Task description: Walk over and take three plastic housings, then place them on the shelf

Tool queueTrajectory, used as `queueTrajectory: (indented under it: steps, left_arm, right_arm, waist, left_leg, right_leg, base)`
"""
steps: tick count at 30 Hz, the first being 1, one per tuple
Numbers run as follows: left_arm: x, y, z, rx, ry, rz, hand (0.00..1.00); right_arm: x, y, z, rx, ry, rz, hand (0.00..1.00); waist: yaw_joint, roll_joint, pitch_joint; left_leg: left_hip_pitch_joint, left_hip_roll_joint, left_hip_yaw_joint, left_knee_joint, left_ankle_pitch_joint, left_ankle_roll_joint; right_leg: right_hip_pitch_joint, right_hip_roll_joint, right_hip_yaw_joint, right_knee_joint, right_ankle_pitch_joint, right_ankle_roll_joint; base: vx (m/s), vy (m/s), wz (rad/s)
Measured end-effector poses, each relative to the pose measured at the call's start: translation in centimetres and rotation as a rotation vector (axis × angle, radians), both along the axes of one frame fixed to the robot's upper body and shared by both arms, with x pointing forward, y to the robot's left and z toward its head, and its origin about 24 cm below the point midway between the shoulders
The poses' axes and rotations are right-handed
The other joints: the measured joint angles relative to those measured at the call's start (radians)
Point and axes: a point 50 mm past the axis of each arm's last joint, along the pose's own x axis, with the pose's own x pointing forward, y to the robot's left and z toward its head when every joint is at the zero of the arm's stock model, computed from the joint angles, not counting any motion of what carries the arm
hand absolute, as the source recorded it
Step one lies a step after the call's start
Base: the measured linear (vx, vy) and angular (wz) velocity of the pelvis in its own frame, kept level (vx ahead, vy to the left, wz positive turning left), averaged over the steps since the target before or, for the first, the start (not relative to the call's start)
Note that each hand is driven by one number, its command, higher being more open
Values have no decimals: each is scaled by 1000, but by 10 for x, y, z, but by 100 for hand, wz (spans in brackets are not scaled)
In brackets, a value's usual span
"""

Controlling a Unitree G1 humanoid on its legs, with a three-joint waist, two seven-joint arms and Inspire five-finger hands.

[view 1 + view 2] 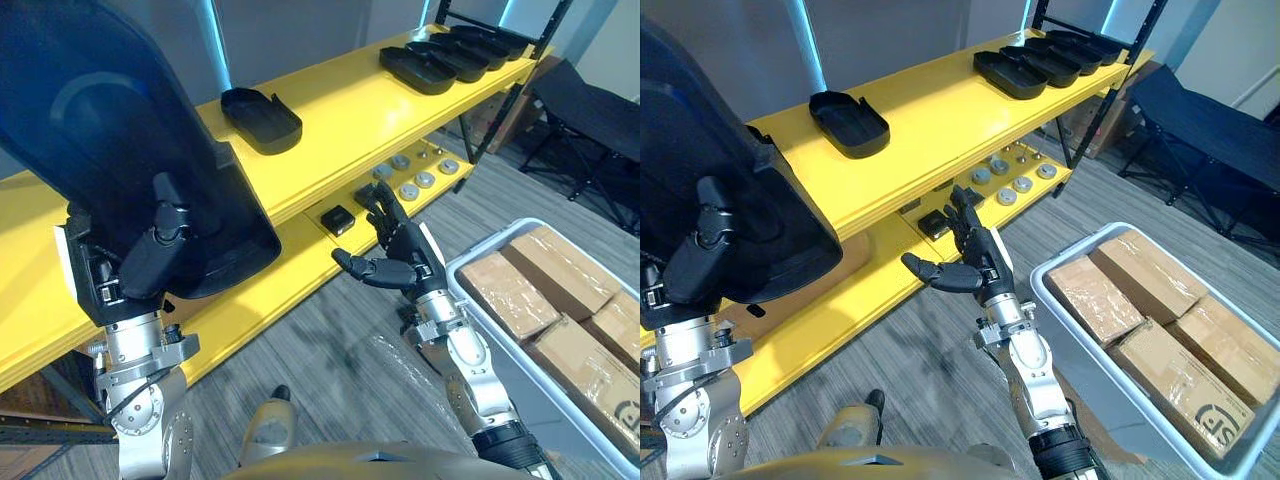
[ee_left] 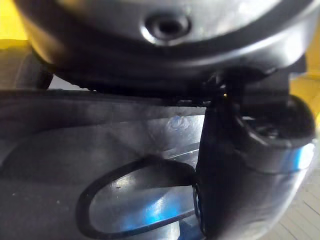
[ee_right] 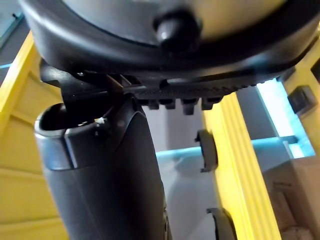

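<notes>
- Closest to you, your left hand (image 1: 140, 265) is clamped on a black plastic housing (image 1: 110, 130), with the thumb curled over its rim. It holds the housing raised above the near end of the yellow shelf (image 1: 350, 110), not yet set down.
- Your right hand (image 1: 400, 255) hangs empty in front of the lower board, fingers spread apart.
- Just beside that arm, a grey bin (image 1: 1050, 290) holds cardboard boxes (image 1: 1160, 320).
- Mid-shelf, a lone housing (image 1: 260, 118) lies on the top board, probably one already placed.
- At the far end, a row of housings (image 1: 450, 52) sits packed together. You can't tell whether it is supply or finished work, so at least this placement remains.
</notes>
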Motion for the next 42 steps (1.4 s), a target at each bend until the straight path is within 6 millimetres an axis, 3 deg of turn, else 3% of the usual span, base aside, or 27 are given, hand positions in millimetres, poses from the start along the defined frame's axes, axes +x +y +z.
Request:
queueTrajectory:
  steps: [6,9,13,15,19,23,29,34,40,41,42]
  left_arm:
    - [-4,4,-6,-33,34,54,0]
    - [-8,8,-9,-48,61,98,0]
    - [-9,10,-10,-20,84,135,0]
    - [-7,10,-11,-25,95,127,0]
    - [-4,9,-19,-31,142,89,0]
    - [-12,11,-28,-88,181,106,0]
    - [-1,5,-26,-67,162,34,0]
    - [15,-9,-18,-114,88,-108,0]
    - [14,-13,-17,-161,38,-160,0]
    - [15,-13,-15,-161,28,-157,0]
    - [16,-13,-13,-157,13,-154,0]
  right_arm:
    - [-4,6,1,-13,-30,47,100]
    - [-1,19,6,5,-53,78,100]
    - [5,33,19,18,-115,118,100]
    - [9,38,24,-2,-143,109,100]
    - [10,38,14,-56,-114,91,100]
    - [8,38,3,-96,-80,94,100]
    - [-5,24,-15,-81,5,-14,100]
    - [-2,16,-10,-101,-22,-91,100]
    - [-12,0,-1,-87,-81,-175,100]
    - [-14,-5,-1,-84,-86,-195,100]
    - [-14,-9,0,-83,-92,-212,100]
  waist:
    - [17,19,16]
    - [35,14,17]
    - [47,12,16]
    - [51,13,15]
    - [53,17,18]
    - [69,31,22]
    - [19,23,21]
    - [-1,28,27]
    - [-32,53,51]
    - [-41,33,61]
    - [-44,31,68]
  left_leg:
    - [-50,3,10,98,-40,9]
    - [-53,-6,6,102,-47,12]
    - [-65,-37,-41,47,-7,15]
    - [-77,-62,-88,5,50,13]
    - [-62,-80,-74,-30,102,36]
    - [-45,-61,-27,-39,98,41]
    - [-72,-57,74,-55,112,65]
    - [-87,-49,113,-15,120,76]
    - [-73,-16,185,-32,100,71]
    - [-84,-14,214,-21,83,72]
    - [-118,-12,232,83,36,101]
  right_leg:
    - [-30,-6,10,57,-20,-3]
    - [-29,-14,4,70,-29,3]
    - [-27,-32,-54,66,-36,7]
    - [-15,-39,-115,60,-37,7]
    - [47,-33,-160,31,-42,8]
    - [56,-17,-131,19,-54,4]
    - [27,-19,-65,24,-58,9]
    - [-14,-20,12,64,-57,3]
    - [-67,-21,67,124,-71,1]
    - [-86,-36,89,126,-75,-5]
    - [-106,-46,99,146,-76,-6]
  base:
    - [-44,13,-1]
    - [3,-1,9]
    - [5,-11,44]
    - [41,-33,87]
    - [5,-28,81]
    - [-97,-2,-3]
    - [-46,46,10]
    - [-18,47,-16]
    - [-140,14,-23]
    - [-96,90,-11]
    - [-87,110,-26]
